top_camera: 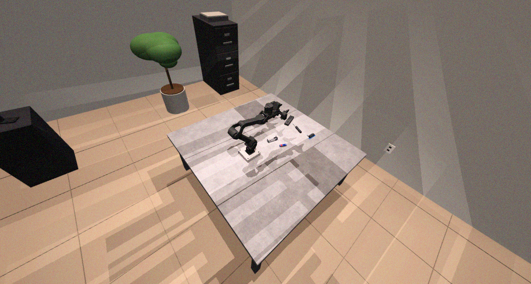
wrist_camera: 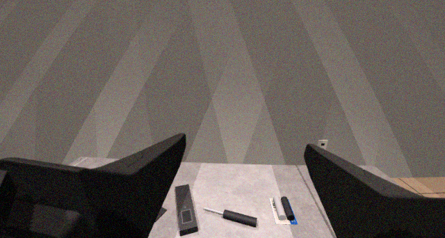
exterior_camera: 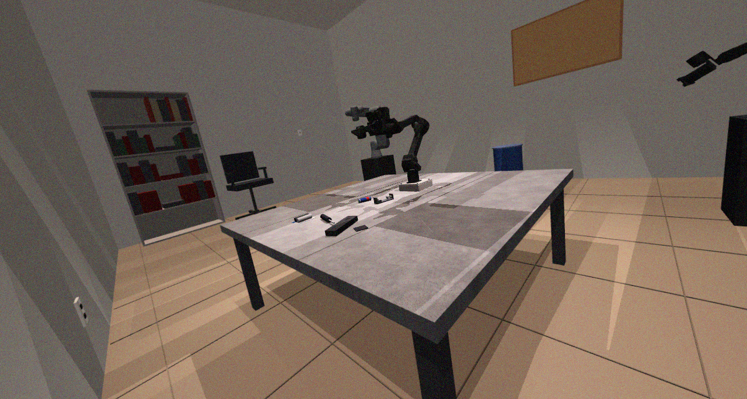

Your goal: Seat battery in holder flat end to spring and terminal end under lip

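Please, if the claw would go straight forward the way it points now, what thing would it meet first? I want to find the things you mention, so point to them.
Probably the grey wall (wrist_camera: 236, 74), seen between the open claw (top_camera: 286, 113) (exterior_camera: 355, 132) (wrist_camera: 245, 145) fingers. The tools appear lower, on the table (top_camera: 297, 215) (exterior_camera: 449, 271) (wrist_camera: 236, 182); depth is unclear.

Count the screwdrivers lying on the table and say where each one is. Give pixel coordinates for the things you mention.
1. The screwdriver (top_camera: 298, 128) (exterior_camera: 325, 218) (wrist_camera: 240, 218) lies between the long black box (top_camera: 289, 120) (exterior_camera: 341, 226) (wrist_camera: 185, 208) and the small pack (top_camera: 311, 135) (exterior_camera: 303, 218) (wrist_camera: 280, 211). Any behind the arm would be hidden.
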Robot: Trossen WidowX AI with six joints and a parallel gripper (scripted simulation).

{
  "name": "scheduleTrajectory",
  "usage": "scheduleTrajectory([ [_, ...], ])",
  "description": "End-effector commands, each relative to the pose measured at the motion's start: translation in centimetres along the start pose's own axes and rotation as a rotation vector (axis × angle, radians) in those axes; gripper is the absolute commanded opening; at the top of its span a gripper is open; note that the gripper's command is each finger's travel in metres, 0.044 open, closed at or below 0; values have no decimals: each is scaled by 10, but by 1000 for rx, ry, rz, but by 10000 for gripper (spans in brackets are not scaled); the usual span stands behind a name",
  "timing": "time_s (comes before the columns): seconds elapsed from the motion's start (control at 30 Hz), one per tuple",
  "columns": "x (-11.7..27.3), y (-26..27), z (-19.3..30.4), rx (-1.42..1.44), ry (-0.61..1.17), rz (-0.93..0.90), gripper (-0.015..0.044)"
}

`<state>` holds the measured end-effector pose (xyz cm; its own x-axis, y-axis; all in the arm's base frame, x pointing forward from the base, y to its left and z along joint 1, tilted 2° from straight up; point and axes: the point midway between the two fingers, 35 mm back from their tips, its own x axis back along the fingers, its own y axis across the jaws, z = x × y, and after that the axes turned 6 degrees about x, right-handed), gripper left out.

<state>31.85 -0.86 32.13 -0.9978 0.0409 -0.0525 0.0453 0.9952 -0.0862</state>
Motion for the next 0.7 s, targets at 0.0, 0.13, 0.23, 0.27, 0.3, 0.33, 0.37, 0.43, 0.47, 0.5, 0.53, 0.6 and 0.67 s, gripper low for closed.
scheduleTrajectory([
  [0.0,-2,-1,2,0,13,1,374],
  [0.13,-26,-14,54,-12,281,34,269],
  [0.23,-37,-28,103,-34,526,66,223],
  [0.27,-38,-32,120,-44,608,76,223],
  [0.3,-38,-37,135,-55,689,87,223],
  [0.33,-37,-41,151,-68,770,98,223],
  [0.37,-34,-46,166,-82,851,109,223],
  [0.43,-27,-54,194,-113,1013,130,223],
  [0.47,-21,-58,207,-130,1094,141,223],
  [0.5,-15,-61,220,-149,1175,151,223],
  [0.53,-9,-65,232,-168,1255,161,223],
  [0.6,6,-71,253,-209,1416,180,223],
  [0.67,21,-75,268,-250,1560,195,223],
])
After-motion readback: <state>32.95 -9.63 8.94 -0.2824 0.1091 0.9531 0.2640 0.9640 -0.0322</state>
